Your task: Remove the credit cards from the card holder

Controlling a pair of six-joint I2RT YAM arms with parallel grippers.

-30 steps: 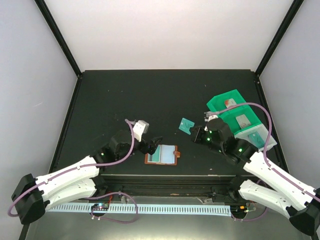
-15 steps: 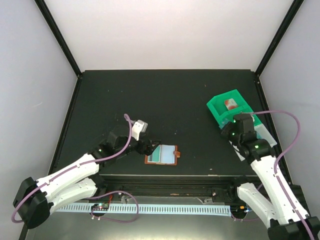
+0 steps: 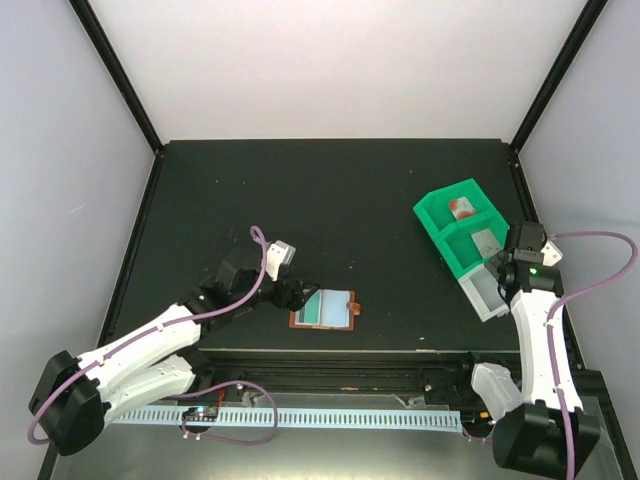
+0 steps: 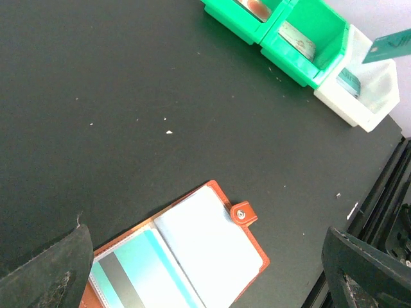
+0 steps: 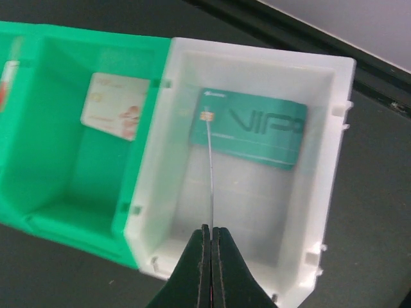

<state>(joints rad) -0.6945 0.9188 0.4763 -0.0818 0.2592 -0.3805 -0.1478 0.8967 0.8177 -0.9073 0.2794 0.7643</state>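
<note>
The brown card holder [image 3: 324, 310] lies open near the table's front edge. One teal credit card [image 4: 138, 269] shows in its left clear pocket; the right pocket [image 4: 212, 247] looks pale. My left gripper [image 4: 205, 239] hovers open above the holder, touching nothing, and sits just left of it in the top view [image 3: 296, 296]. My right gripper [image 5: 210, 232] is shut on a thin teal card [image 5: 210, 179], seen edge-on, held over the white bin [image 5: 321, 212]. From the left wrist view that held card [image 4: 388, 46] hangs above the bin.
A teal VIP card [image 5: 250, 135] lies flat in the white bin. The green tray [image 3: 440, 215] adjoins it at the left; one compartment holds a white card with a red mark [image 3: 461, 208], the other a greyish card [image 3: 487, 241]. The table's front rail [image 4: 379, 192] runs close by.
My right arm has swung from the table's middle to the far right, carrying the teal card over the white bin. The left gripper has barely shifted and stays open.
</note>
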